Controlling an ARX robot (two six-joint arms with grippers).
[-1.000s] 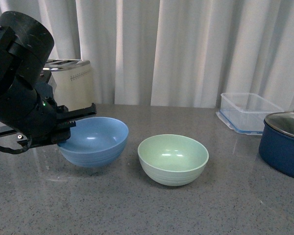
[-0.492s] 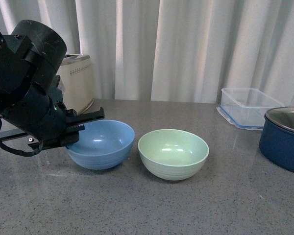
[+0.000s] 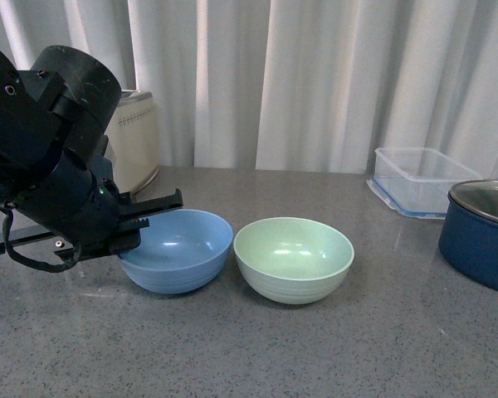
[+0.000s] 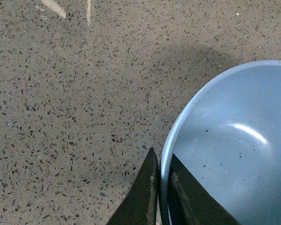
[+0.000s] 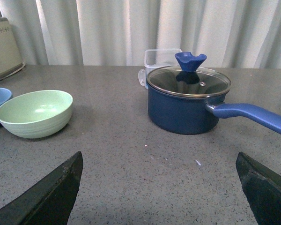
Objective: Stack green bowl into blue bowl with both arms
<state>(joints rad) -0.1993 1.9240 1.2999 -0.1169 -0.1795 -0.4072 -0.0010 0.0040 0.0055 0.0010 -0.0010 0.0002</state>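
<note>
– Green bowl (image 3: 293, 259): where is it?
– Upright on the grey table (image 3: 332, 356), near the middle of the front view, mouth up, apart from both arms.
– And the blue bowl (image 3: 178, 250)?
– Just beside it, on the robot's left. The two rims stand about level and very close. I cannot tell whether they touch.
– What is the left arm (image 3: 50, 157) doing?
– The left jaws are clamped on the blue bowl's rim, at the side away from the green bowl. The left wrist view shows one finger (image 4: 143, 192) outside the wall and the other (image 4: 192, 201) inside, with the rim pinched between them.
– Is the blue bowl off the table?
– I cannot tell. Its base is at the surface or barely above it.
– The right arm?
– Out of the front view. Its wrist camera shows the right jaws wide apart over bare table, each finger (image 5: 47, 192) dark and blunt at the picture's edge. A navy pot (image 5: 182, 110) with a glass lid (image 5: 188, 80) and a long blue handle (image 5: 253, 115) stands ahead of them, and the green bowl lies well apart.
– What else is there?
– A clear box (image 3: 419, 186) sits behind the pot, a cream appliance (image 3: 137, 137) behind the left arm, and a white curtain (image 3: 315, 83) hangs along the back.
</note>
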